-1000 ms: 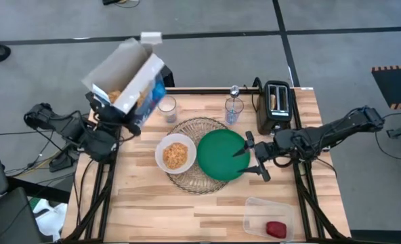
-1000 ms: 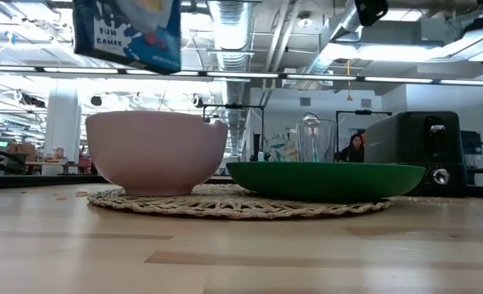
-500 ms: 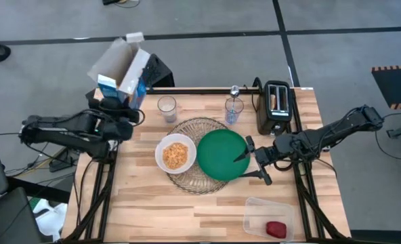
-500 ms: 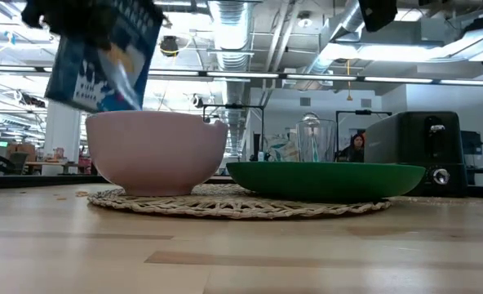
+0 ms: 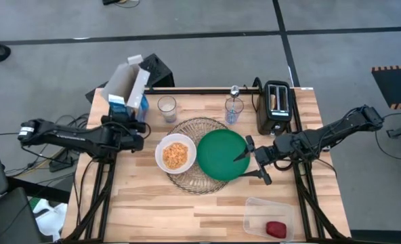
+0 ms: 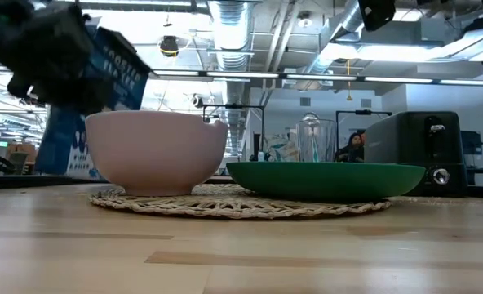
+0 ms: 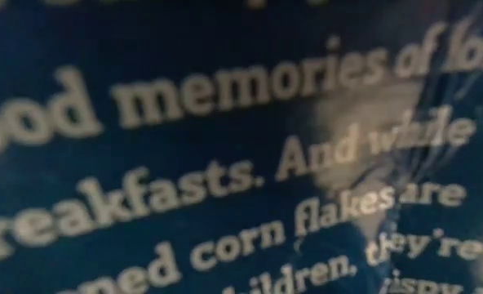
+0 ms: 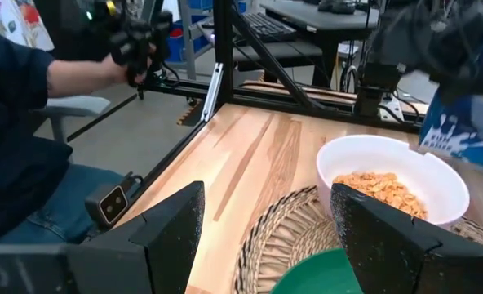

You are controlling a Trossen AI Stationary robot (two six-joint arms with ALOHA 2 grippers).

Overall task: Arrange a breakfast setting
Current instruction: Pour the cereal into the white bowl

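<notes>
The blue-and-white cereal box (image 5: 127,93) stands nearly upright, top flaps open, at the table's far left; my left gripper (image 5: 124,120) is shut on it. Its printed blue face (image 7: 225,163) fills the left wrist view. The white bowl (image 5: 175,154), holding cereal, and the green plate (image 5: 222,154) sit on the round wicker mat (image 5: 195,127). My right gripper (image 5: 253,160) is open and empty over the plate's right rim. One clear glass (image 5: 166,107) holds something whitish; another (image 5: 234,108) holds the spoon. The red apple (image 5: 276,228) lies in the plastic tub. No bagel shows. My left gripper holds the cereal box by its upper part (image 6: 90,77), reaching in from the table's left. The dark gripper body hides the fingers, so the kind of hold does not show. The box leans slightly. Whether its lower end (image 6: 58,159) touches the table I cannot tell.
The black toaster (image 5: 276,106) stands at the far right. The clear tub (image 5: 268,215) is at the near right corner. Bare wood lies along the near edge (image 5: 173,217). A person in a dark sleeve (image 8: 21,131) is beyond the table's near side.
My left gripper has come down from high over the table toward the far left corner. The cereal box has turned from tipped, mouth toward the bowl, to nearly upright, and now sits low beside the bowl.
</notes>
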